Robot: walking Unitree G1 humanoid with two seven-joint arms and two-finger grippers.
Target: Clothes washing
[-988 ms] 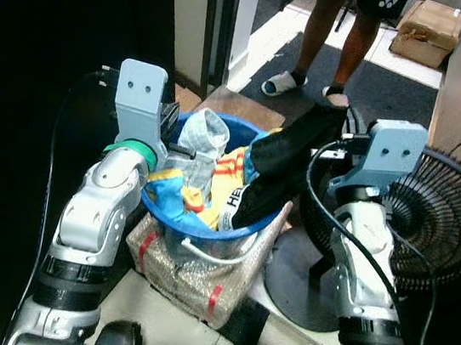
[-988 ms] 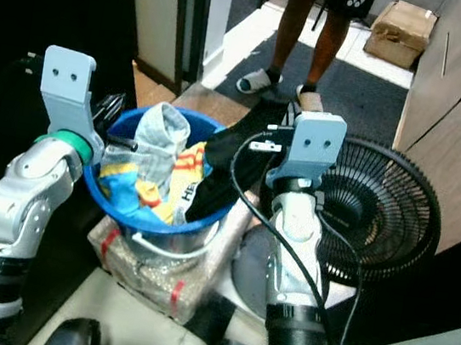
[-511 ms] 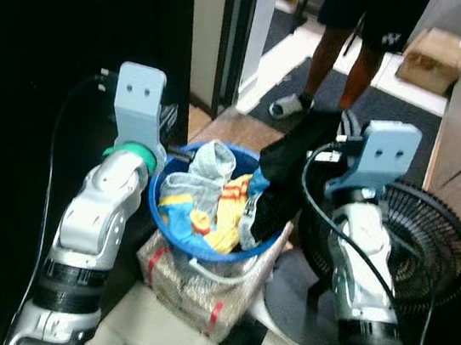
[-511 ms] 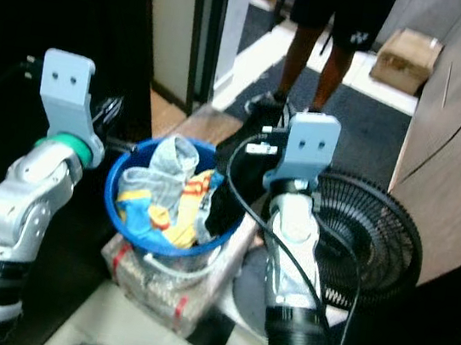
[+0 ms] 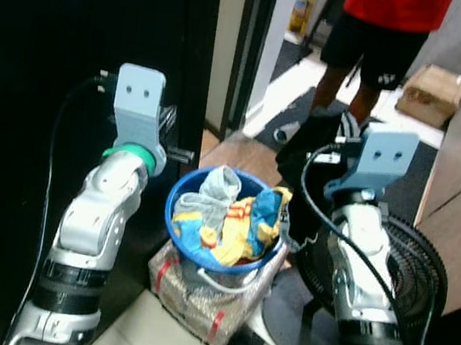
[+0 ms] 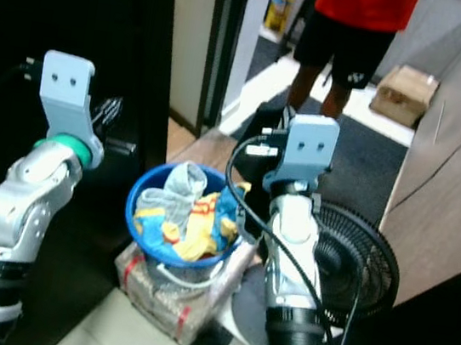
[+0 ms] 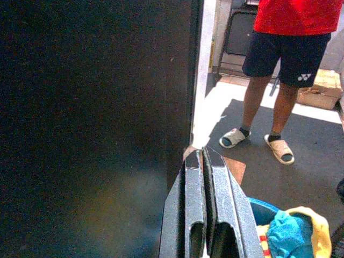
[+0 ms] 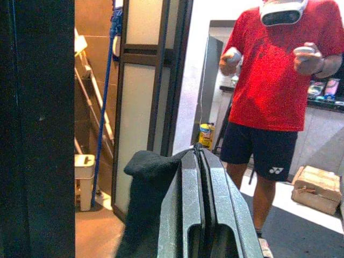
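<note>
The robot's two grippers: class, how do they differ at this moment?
The right gripper is shut on a black garment, lifted above the blue basin; the left gripper is shut on nothing. The left sits beside a dark panel. Both point forward.

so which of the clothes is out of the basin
The black garment, hanging from the right gripper with its jaws shut on it. The grey, blue and yellow clothes lie in the blue basin.

Home hallway: laundry basin (image 5: 223, 223), fan (image 5: 408, 283).
</note>
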